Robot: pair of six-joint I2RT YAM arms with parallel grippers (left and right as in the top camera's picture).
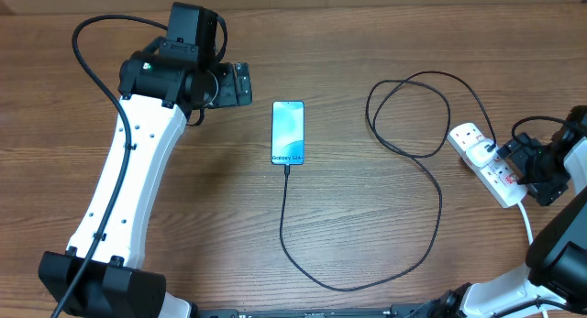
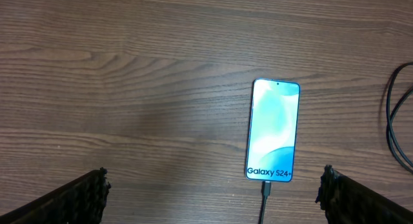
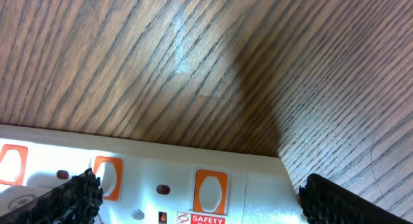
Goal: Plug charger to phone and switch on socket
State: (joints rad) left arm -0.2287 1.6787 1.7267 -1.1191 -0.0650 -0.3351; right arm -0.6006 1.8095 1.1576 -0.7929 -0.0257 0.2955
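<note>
Overhead, the wood-grain bench fills the picture, with the white left arm reaching up its left side and the right arm coming in at the right edge. The left jaws stand spread wide and hold nothing; they hang over bare wood just left of the phone, and in the left wrist view their dark padded fingertips sit in the two lower corners with the phone's lower end between them.

The right jaws are spread wide as well, with nothing pinched. They sit right at the socket, and the right wrist view shows the strip's top face between the fingertips; whether they touch it I cannot tell.

The socket is a white oblong strip lying aslant near the right edge, with small red-orange switches along its face and a thick white cord curving off towards the near edge.

The charger is a thin black cable. It runs from the socket, loops loosely above it, then sweeps down and round to the phone.

The phone lies flat near the middle of the bench, a slim rectangle with a light blue screen and "Galaxy S24+" in dark letters at its lower end. The charger's small connector meets that lower edge.
</note>
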